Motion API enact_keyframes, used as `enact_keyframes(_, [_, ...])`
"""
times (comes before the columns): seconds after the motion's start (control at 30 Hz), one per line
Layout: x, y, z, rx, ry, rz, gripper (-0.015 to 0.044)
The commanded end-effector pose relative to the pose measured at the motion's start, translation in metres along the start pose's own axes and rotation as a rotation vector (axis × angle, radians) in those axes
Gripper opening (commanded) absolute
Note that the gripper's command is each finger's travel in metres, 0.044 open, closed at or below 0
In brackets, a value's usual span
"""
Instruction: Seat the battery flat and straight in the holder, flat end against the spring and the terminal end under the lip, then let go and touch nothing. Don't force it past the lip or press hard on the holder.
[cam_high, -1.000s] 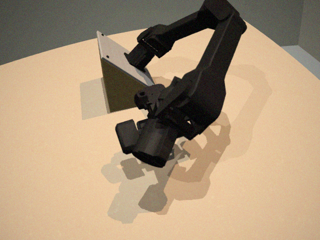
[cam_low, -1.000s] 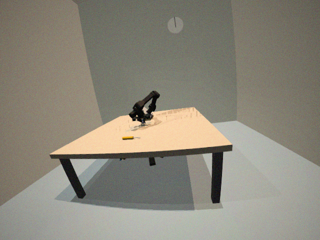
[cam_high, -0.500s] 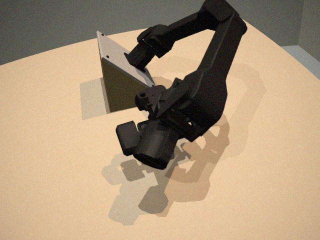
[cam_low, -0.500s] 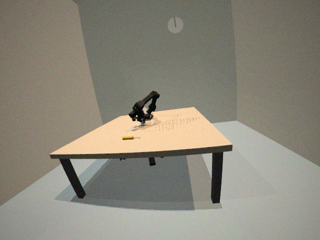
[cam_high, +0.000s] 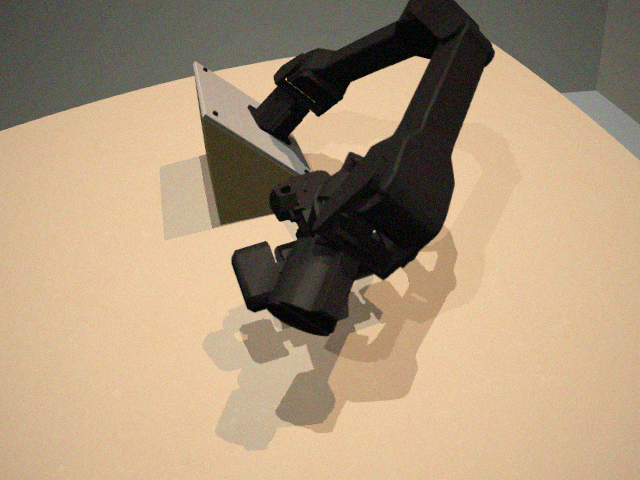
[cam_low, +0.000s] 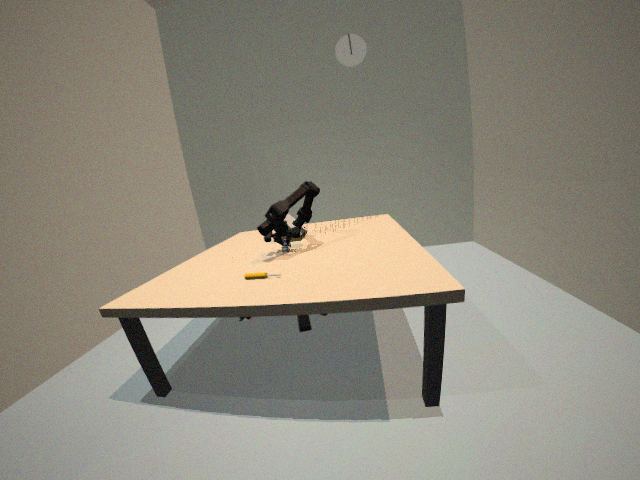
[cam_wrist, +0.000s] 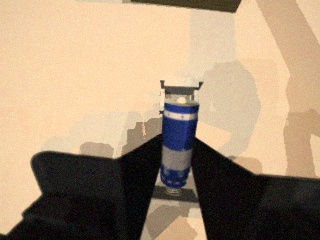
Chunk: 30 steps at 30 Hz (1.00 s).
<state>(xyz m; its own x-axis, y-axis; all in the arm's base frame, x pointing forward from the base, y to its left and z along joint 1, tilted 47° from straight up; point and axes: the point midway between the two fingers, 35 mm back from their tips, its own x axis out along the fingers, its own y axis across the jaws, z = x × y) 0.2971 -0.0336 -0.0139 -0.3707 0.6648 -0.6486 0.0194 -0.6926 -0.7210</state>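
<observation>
In the wrist view, my gripper is shut on the blue battery, which has white and grey bands. The holder lies below and around it, in line with the battery's length. The battery's flat end is at the short-looking spring at the bottom. Its terminal end is beside the holder's far end wall, and its terminal face still shows, uncovered by the lip. The terminal end looks wider, perhaps raised; the exact tilt and height are unclear. In the top view, the arm hides fingers, battery and holder.
A slanted white panel on a dark olive support stands behind the wrist, close to the arm. A yellow screwdriver lies nearer the table's front edge in the exterior view. Arm shadows fall around the holder.
</observation>
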Motion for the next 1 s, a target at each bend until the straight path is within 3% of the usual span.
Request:
enact_keyframes(0.0, [-0.0006, 0.0007, -0.0047, -0.004, 0.047, 0.003, 0.0083])
enact_keyframes(0.97, [0.0053, 0.0036, -0.0033, 0.004, 0.199, 0.012, 0.0083])
